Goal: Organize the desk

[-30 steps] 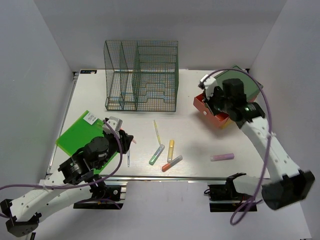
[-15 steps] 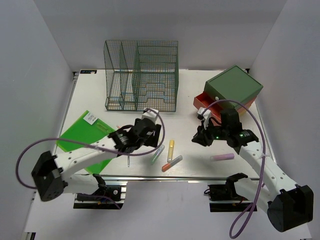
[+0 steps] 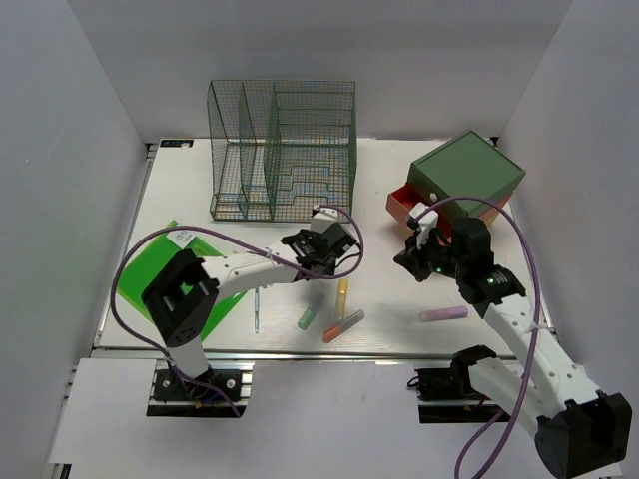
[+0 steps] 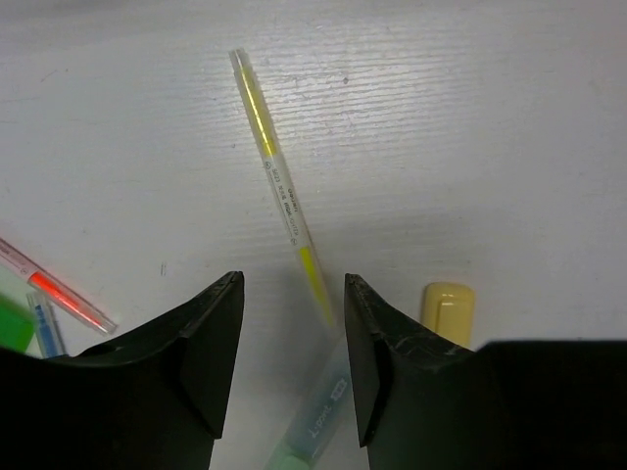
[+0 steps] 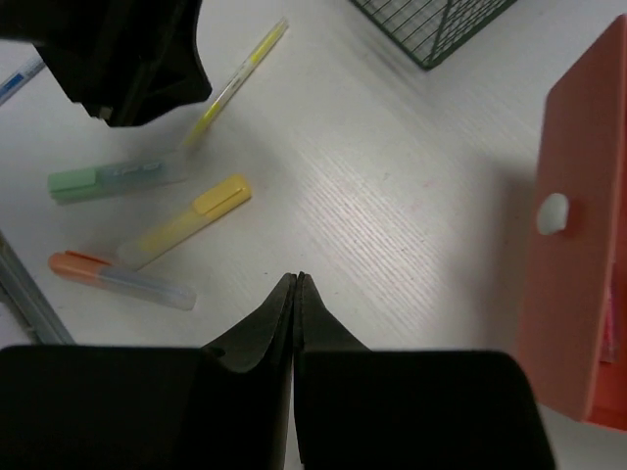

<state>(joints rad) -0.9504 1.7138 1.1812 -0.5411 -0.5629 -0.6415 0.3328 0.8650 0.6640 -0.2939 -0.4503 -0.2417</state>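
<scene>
The desk (image 3: 384,284) is a white tabletop with pens and markers scattered on it. A thin yellow pen (image 4: 277,181) lies on it, and its near end reaches in between the fingers of my left gripper (image 4: 292,294), which is open just above it. In the top view my left gripper (image 3: 321,249) hangs over the middle of the desk and hides that pen. My right gripper (image 5: 297,279) is shut on nothing and points down at bare desk. It is to the right of the markers (image 3: 411,257), near the red drawer (image 5: 578,245).
A green marker (image 3: 313,316), a yellow marker (image 3: 341,297), an orange marker (image 3: 343,325), a purple marker (image 3: 443,313) and a blue pen (image 3: 256,311) lie near the front. The wire rack (image 3: 283,150) stands at the back. The green-topped drawer box (image 3: 466,172) is right, a green folder (image 3: 160,269) left.
My left arm has swung from the green folder to the middle, over the yellow pen. My right arm has come down from the drawer box to the desk, and its gripper is shut again.
</scene>
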